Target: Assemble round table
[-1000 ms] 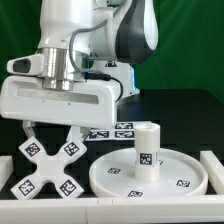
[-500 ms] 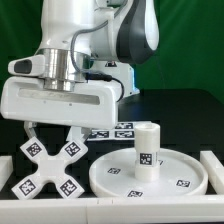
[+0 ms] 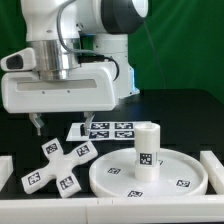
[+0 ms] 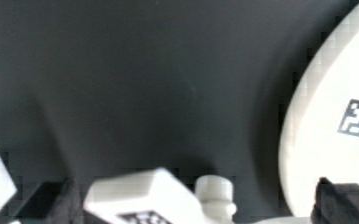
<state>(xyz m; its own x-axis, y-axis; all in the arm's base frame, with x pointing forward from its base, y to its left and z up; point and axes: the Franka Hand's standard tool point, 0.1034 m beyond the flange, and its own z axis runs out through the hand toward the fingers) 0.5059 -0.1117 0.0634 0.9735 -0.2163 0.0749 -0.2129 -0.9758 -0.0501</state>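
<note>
The white round disc [image 3: 120,176] lies flat at the exterior view's right, and the short cylindrical leg [image 3: 146,150] stands upright on its middle. The cross-shaped base [image 3: 58,166] lies on the black table to the disc's left, tags showing. My gripper [image 3: 62,122] hangs above the base, open and empty, clear of it. In the wrist view the gripper [image 4: 194,200] shows its dark fingertips [image 4: 43,200] set wide apart. One arm of the base [image 4: 137,198] and a small white peg [image 4: 211,192] lie between them. The disc's rim [image 4: 336,70] is at one side.
The marker board [image 3: 105,129] lies flat behind the base and the disc. White rails border the work area at the front [image 3: 60,205], the exterior view's left [image 3: 5,168] and right [image 3: 212,165].
The gripper rose above the cross-shaped base. The base now lies on the table, shifted toward the disc.
</note>
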